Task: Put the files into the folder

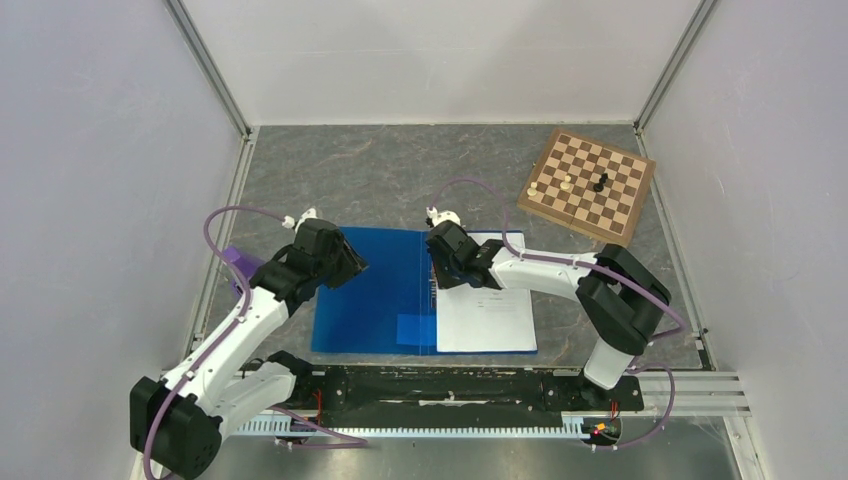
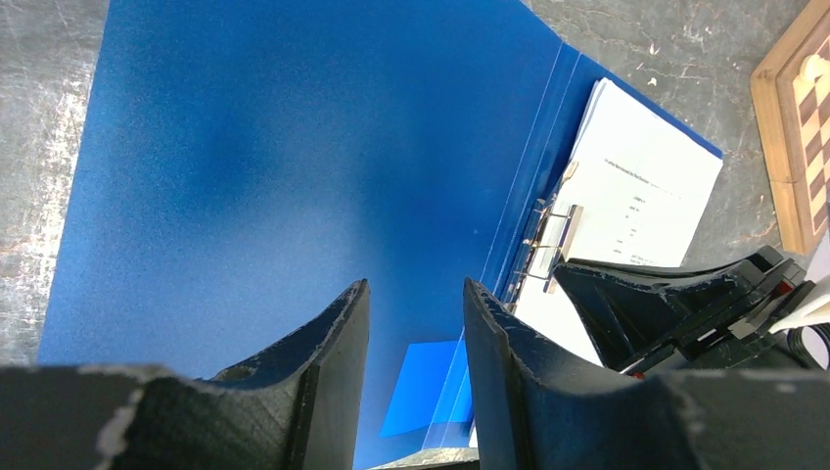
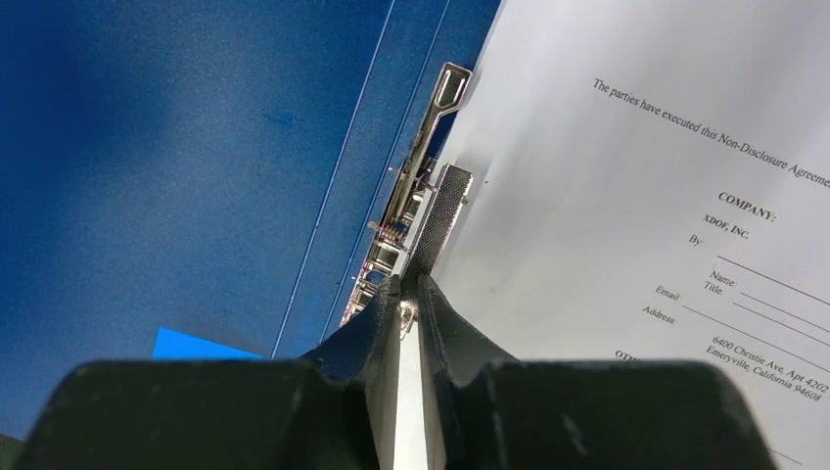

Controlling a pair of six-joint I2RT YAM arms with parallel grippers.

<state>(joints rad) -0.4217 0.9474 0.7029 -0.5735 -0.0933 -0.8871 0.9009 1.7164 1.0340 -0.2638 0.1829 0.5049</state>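
Observation:
The blue folder point(image 1: 370, 290) lies open and flat on the table, also filling the left wrist view point(image 2: 274, 147) and the left of the right wrist view point(image 3: 176, 147). The files point(image 1: 490, 315) are a stack of white printed sheets on its right half point(image 2: 636, 206) point(image 3: 607, 196). A metal clip point(image 3: 431, 196) point(image 2: 550, 240) runs along the spine. My right gripper point(image 1: 438, 278) point(image 3: 409, 282) has its jaws pinched on the near end of that clip. My left gripper point(image 1: 345, 264) point(image 2: 416, 284) hovers open over the left cover, holding nothing.
A brown chessboard point(image 1: 590, 187) point(image 2: 798, 147) with a few pieces sits at the back right. A purple object point(image 1: 240, 262) lies by the left wall behind my left arm. A lighter blue patch point(image 1: 415, 328) marks the folder near its front edge.

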